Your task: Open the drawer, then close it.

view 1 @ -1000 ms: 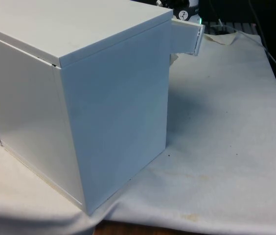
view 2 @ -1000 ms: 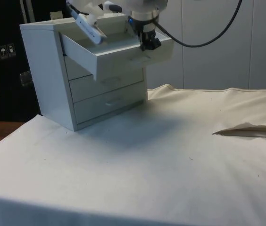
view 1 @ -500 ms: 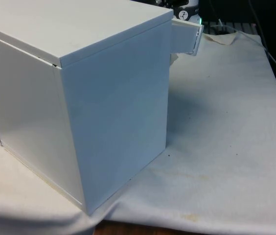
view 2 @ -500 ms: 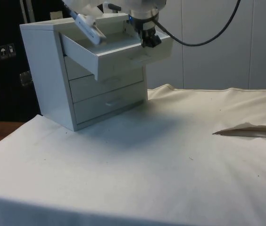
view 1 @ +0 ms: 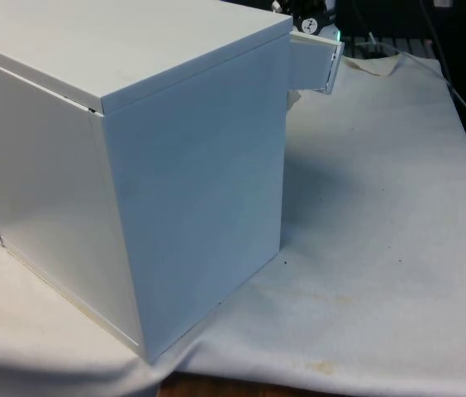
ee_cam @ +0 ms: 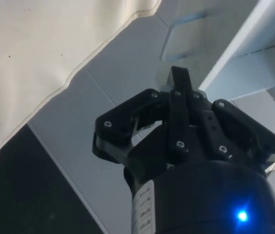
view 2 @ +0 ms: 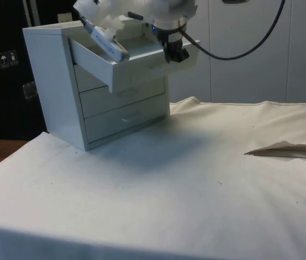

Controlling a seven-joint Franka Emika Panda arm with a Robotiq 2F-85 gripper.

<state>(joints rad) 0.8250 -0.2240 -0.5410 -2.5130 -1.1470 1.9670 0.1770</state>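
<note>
Jaws read as closed in the wrist view: the black two-finger gripper (ee_cam: 179,74) has its fingers (ee_cam: 178,105) pressed together with no gap showing and nothing visible between them. The tips sit just beside the pale front panel of the drawer; I cannot tell if they touch it.

Side view: gripper (view 2: 176,55) hangs at the front edge of the white top drawer (view 2: 138,66), toward the drawer's 3 o'clock end, tips pointing down against or just over the front panel. The top drawer is pulled partly out of the white four-drawer chest (view 2: 49,81), which stands at about 10 o'clock on the desk under the white cloth (view 2: 196,184). The middle drawers (view 2: 123,96) and bottom drawer (view 2: 127,118) are pushed in flush. A black cable (view 2: 240,52) loops off from the arm toward 2 o'clock. A raised fold in the cloth (view 2: 286,150) lies at 3 o'clock, well apart from the chest.

Front view: the chest (view 1: 175,165) turns its back and side to the camera. The open drawer (view 1: 314,64) juts out from its upper corner at about 1 o'clock.
</note>
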